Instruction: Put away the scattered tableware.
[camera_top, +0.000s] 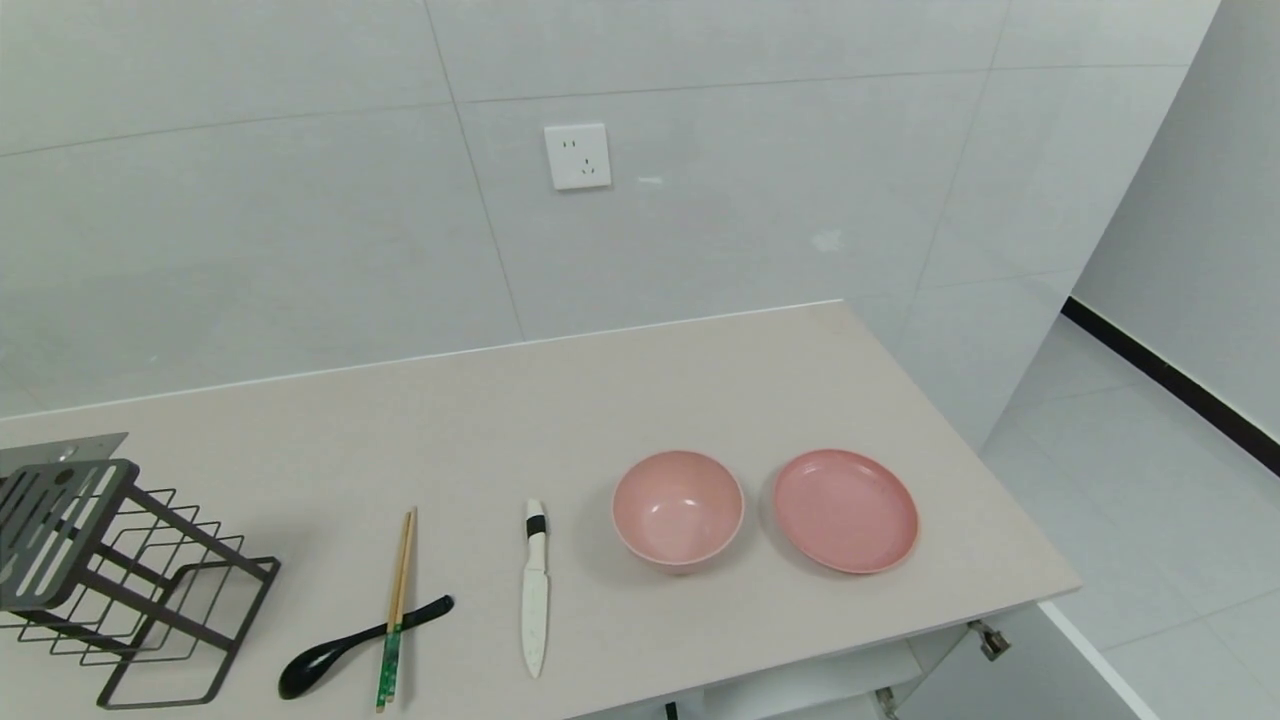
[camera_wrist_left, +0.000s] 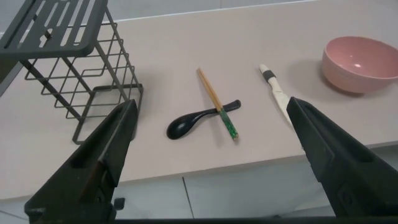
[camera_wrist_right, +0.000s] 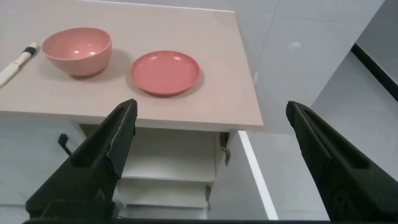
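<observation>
On the beige counter (camera_top: 500, 420) lie a black spoon (camera_top: 345, 646) crossed by a pair of chopsticks (camera_top: 396, 605), a white knife (camera_top: 535, 590), a pink bowl (camera_top: 678, 508) and a pink plate (camera_top: 846, 510). A black wire rack (camera_top: 110, 570) stands at the counter's left end. My left gripper (camera_wrist_left: 211, 158) hangs open in front of the counter edge, below the spoon (camera_wrist_left: 196, 119), chopsticks (camera_wrist_left: 217, 102) and knife (camera_wrist_left: 273, 86). My right gripper (camera_wrist_right: 208, 158) is open off the counter's front, near the plate (camera_wrist_right: 165, 71) and bowl (camera_wrist_right: 77, 50).
The counter ends just right of the plate, with floor (camera_top: 1150, 520) beyond. Below the counter edge a cabinet door stands open with shelves (camera_wrist_right: 168, 171) inside. A tiled wall with a socket (camera_top: 577, 156) backs the counter.
</observation>
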